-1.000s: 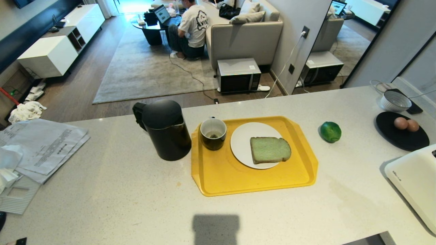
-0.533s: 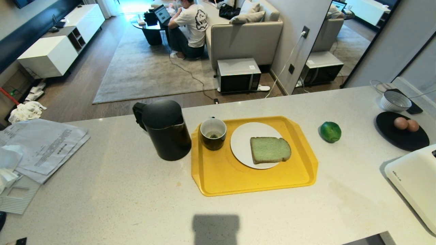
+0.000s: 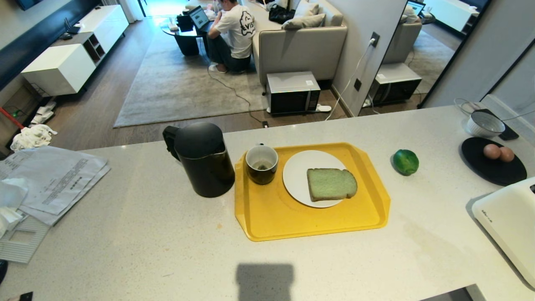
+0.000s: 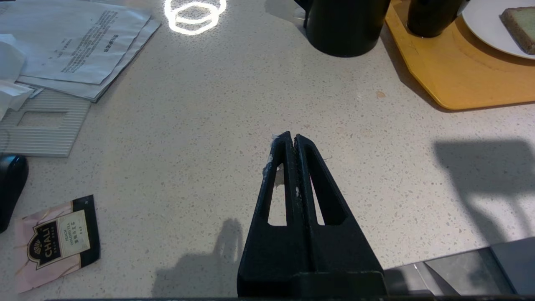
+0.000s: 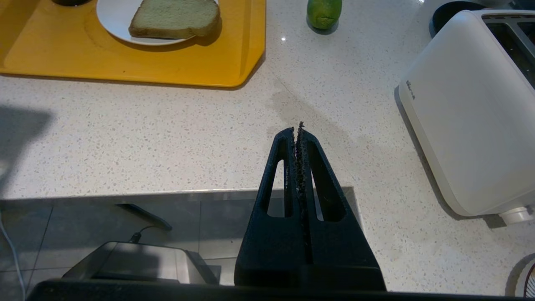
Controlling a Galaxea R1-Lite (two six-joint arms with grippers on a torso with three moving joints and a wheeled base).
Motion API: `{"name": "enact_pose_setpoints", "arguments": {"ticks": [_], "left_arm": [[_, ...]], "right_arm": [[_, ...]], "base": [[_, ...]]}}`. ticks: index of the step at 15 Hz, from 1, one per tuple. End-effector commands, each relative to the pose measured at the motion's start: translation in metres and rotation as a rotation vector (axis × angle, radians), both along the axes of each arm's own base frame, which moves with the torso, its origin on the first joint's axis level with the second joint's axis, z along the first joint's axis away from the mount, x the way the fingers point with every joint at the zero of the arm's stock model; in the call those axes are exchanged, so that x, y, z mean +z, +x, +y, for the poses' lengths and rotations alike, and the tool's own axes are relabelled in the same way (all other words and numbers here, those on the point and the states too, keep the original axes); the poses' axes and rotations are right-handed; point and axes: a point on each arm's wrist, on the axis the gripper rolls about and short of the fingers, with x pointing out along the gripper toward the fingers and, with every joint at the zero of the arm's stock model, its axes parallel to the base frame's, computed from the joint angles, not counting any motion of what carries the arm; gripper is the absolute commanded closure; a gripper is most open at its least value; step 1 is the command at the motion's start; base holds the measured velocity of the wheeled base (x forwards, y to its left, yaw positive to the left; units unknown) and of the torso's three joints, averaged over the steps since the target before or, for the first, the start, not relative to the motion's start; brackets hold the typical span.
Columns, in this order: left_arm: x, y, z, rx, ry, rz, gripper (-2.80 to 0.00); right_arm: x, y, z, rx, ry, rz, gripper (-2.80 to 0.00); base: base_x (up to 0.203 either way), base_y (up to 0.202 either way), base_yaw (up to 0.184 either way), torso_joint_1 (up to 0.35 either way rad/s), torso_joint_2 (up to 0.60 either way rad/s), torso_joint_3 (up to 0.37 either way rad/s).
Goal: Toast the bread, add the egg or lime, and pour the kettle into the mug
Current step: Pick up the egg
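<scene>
The bread (image 3: 331, 184) lies on a white plate (image 3: 299, 173) on the yellow tray (image 3: 271, 217) at the counter's middle. The dark mug (image 3: 261, 164) stands on the tray's far left corner. Just left of the tray stands the black kettle (image 3: 200, 159). The lime (image 3: 405, 161) rests on the counter right of the tray. Two eggs (image 3: 498, 152) sit on a black plate (image 3: 489, 169) at the far right. Neither arm shows in the head view. My left gripper (image 4: 291, 139) is shut and empty over bare counter. My right gripper (image 5: 297, 130) is shut and empty near the counter's front edge.
A white toaster (image 3: 510, 221) stands at the right front. A grey-white bowl (image 3: 485, 124) sits behind the black plate. Papers (image 3: 54, 179) lie at the left. A tea sachet (image 4: 58, 240) lies near the front left. A person (image 3: 234, 33) sits on the floor far behind.
Nothing on the counter has moved and both grippers stay shut. Only the person in the background has shifted a little.
</scene>
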Motion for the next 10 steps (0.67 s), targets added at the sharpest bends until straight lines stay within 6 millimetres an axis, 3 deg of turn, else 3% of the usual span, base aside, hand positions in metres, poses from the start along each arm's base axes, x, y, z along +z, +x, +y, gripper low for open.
{"name": "enact_pose_setpoints", "arguments": {"ticks": [1, 10], "left_arm": [[0.0000, -0.0001, 0.0000, 0.000, 0.001, -0.001, 0.00], [0.0000, -0.0001, 0.0000, 0.000, 0.000, -0.001, 0.00]], "right_arm": [[-0.0002, 0.0002, 0.0001, 0.004, -0.004, 0.002, 0.00], [-0.0004, 0.0002, 0.0000, 0.000, -0.003, 0.003, 0.00]], "base": [[0.000, 0.000, 0.000, 0.000, 0.00, 0.000], [0.000, 0.000, 0.000, -0.045, 0.10, 0.047]]}}
